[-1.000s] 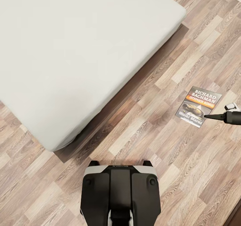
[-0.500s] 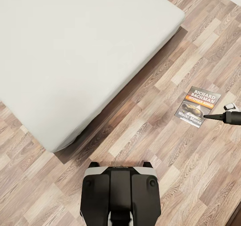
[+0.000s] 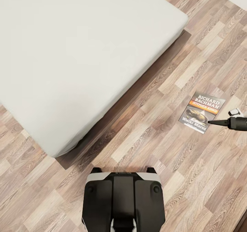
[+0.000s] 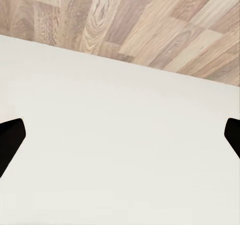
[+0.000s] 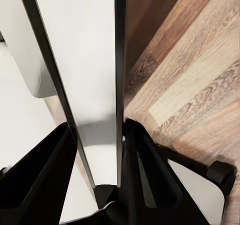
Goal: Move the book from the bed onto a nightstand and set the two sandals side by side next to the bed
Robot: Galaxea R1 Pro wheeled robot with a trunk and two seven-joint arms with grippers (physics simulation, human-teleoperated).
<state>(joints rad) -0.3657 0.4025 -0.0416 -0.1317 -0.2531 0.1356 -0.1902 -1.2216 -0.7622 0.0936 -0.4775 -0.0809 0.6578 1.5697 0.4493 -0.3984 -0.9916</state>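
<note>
Floor [image 3: 144,136]: wood-look planks in mixed light and brown tones; it carries the bed and the robot base.
Bed [image 3: 75,53]: large light grey-white mattress taking up the upper left of the head view, one corner pointing toward the base; a dark shadow band runs along its near edge.
Book [image 3: 202,112]: held in the right gripper above the floor, cover up, well apart from the bed, with bare planks between them; orange band and white lettering legible.
Base [image 3: 123,199]: black and grey, at the bottom centre of the head view, near the bed corner.
Right gripper [image 3: 214,122]: at the right edge of the head view, its dark tip at the near right corner of the book. In the right wrist view the fingers [image 5: 120,85] stand slightly apart, holding the book between them.
Left gripper [image 4: 120,135]: over the mattress; two dark fingertips [image 4: 10,137] sit at opposite edges of the left wrist view, spread wide, nothing between them.
</note>
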